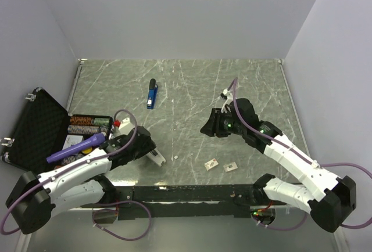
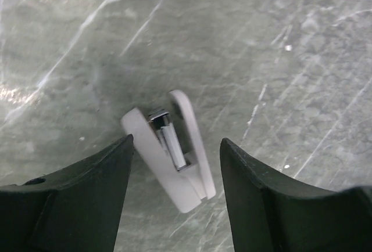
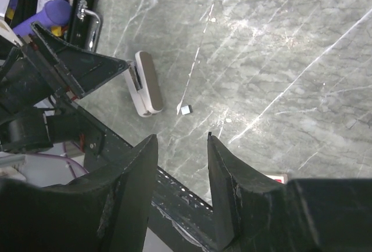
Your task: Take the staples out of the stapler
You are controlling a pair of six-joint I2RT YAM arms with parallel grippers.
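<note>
White-shelled arms (image 1: 70, 173), black joints (image 1: 29, 205), looping purple cables (image 1: 234, 88)

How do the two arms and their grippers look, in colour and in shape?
The left arm and right arm have white links between black joints. A purple cable loops along each. The left gripper and right gripper each carry two black wedge-shaped fingers, narrowing to the tips.
</note>
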